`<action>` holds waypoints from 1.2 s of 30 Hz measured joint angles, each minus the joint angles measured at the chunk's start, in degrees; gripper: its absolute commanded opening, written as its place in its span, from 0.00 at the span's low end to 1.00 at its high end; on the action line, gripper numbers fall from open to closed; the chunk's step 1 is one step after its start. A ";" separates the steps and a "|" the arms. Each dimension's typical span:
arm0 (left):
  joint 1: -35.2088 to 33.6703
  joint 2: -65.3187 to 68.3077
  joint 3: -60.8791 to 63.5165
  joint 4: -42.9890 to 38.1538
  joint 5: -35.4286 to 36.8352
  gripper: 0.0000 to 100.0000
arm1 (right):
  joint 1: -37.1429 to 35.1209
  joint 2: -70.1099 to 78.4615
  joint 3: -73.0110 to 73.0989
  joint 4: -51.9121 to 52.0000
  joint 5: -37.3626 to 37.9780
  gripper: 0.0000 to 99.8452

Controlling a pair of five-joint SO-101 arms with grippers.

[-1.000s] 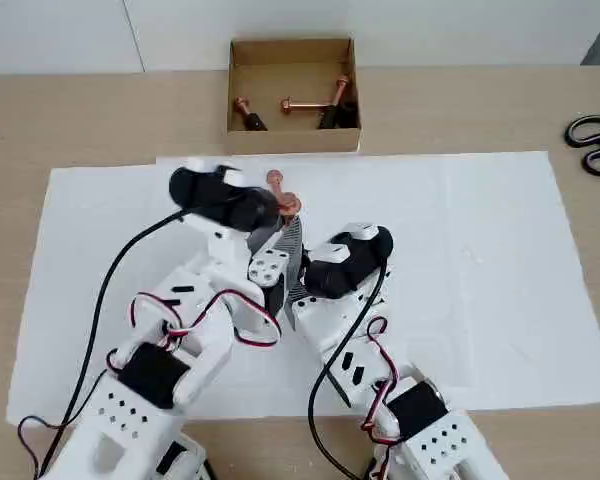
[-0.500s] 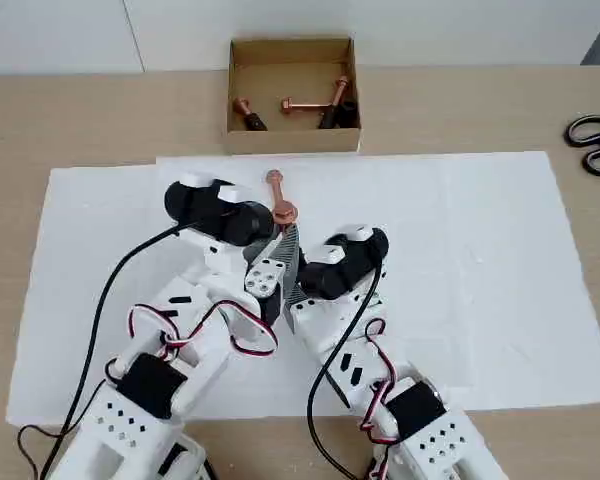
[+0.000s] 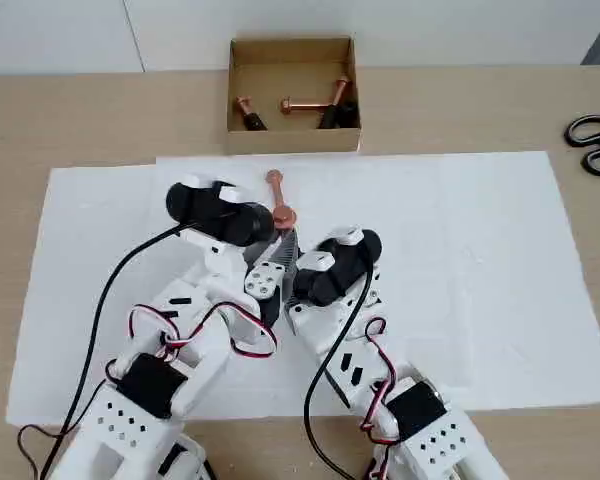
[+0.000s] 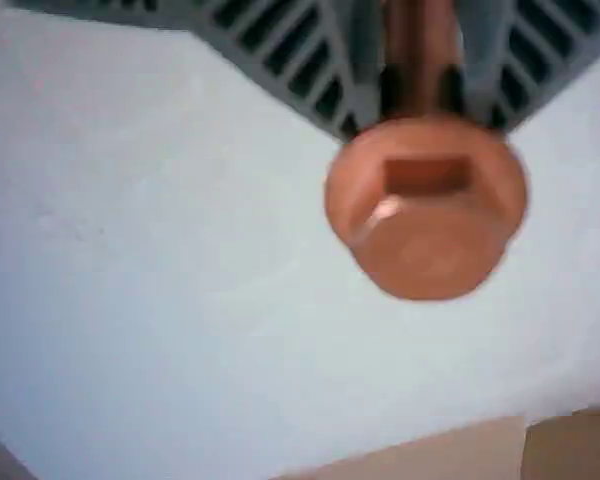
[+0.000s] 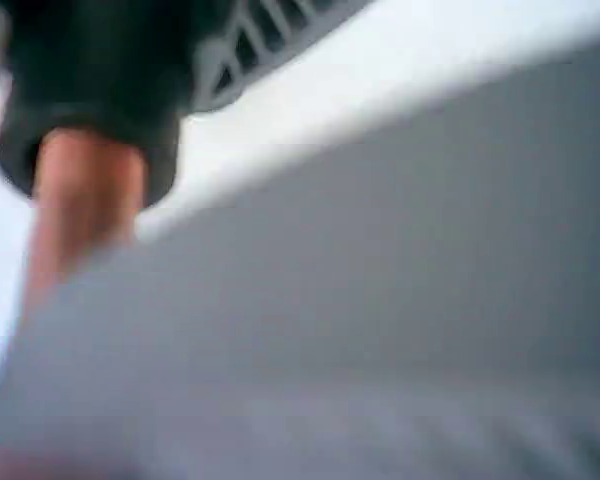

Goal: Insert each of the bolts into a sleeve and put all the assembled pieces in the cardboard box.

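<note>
Presently the left fingers (image 4: 280,60) are pinching the copper bolt (image 4: 425,210) by its shank. Its flanged head is sticking out past their tips, above the white paper (image 3: 480,260) in the middle of the table (image 3: 100,110) and short of the cardboard box (image 3: 290,140). In the right wrist view a black sleeve (image 5: 80,90) appears to be sitting on that shank with bare copper showing out of one end, so the insertion is looking only partly done; whether the right arm (image 3: 335,265) is clamping anything cannot be told. The main risk, as I am judging it, is lying in alignment: the two arms are crowding together, and any off-axis push is likely to be binding the shank in the sleeve or twisting it out of the pinch onto the paper. A smooth round shank is offering little purchase, so releasing one side too soon could be sending the piece rolling. Another copper bolt (image 3: 273,180) is lying just beyond the held head, and a forward push may be knocking it away. The box is already holding assembled pieces (image 3: 335,105).
</note>
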 measured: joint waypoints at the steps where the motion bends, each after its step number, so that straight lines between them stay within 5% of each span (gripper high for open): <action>1: 0.09 0.00 0.00 0.18 0.00 0.01 | 0.00 0.00 0.00 -0.09 0.18 0.00; 32: 1.85 9.23 -7.30 6.68 1.23 0.01 | 0.35 -7.03 3.25 -0.09 0.44 0.00; 36: 1.85 9.23 -7.91 7.82 1.23 0.09 | 0.18 -7.03 3.34 -0.09 0.44 0.00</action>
